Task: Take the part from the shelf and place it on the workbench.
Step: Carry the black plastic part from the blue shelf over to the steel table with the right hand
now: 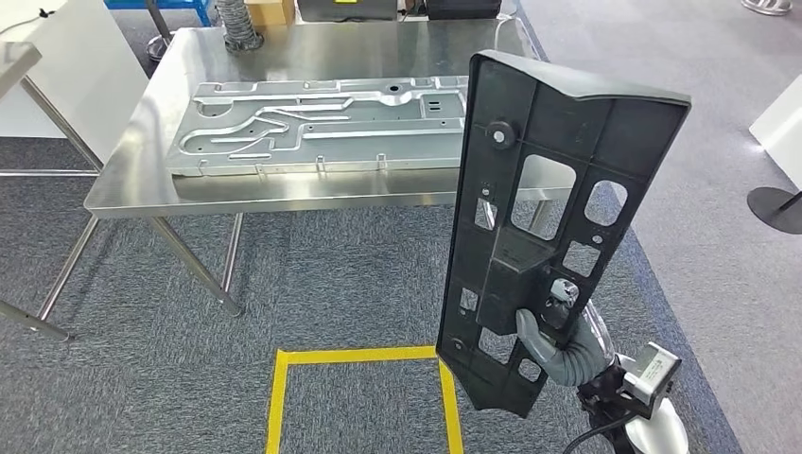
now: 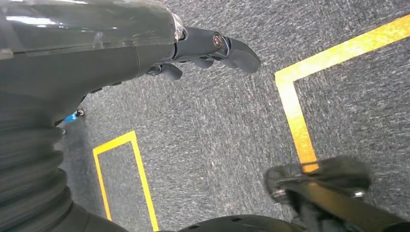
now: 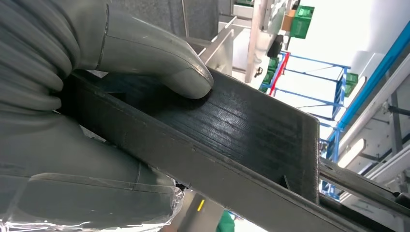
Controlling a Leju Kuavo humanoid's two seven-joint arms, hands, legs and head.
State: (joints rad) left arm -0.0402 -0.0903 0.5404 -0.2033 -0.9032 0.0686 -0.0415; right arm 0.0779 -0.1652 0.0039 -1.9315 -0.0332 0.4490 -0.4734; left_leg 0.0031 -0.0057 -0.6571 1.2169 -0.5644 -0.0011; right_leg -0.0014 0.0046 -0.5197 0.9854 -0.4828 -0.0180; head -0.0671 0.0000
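The part [image 1: 549, 218] is held upright near its lower end by the right hand [image 1: 553, 340], thumb [image 3: 159, 63] pressed on its face, short of the workbench's [image 1: 132, 180] near edge. Gripped so low, it could tip or slip. A collision with the metal plate [image 1: 312, 128] is possible. The left hand [image 2: 203, 48] hangs empty, fingers open.

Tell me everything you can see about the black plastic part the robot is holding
The black plastic part is a long, flat, ribbed panel with several cutouts, a round knob near its upper end and an angled top edge. It stands nearly upright, leaning slightly, in front of the steel workbench, above the carpet. The right hand grips it near its lower end, thumb pressed on its face.
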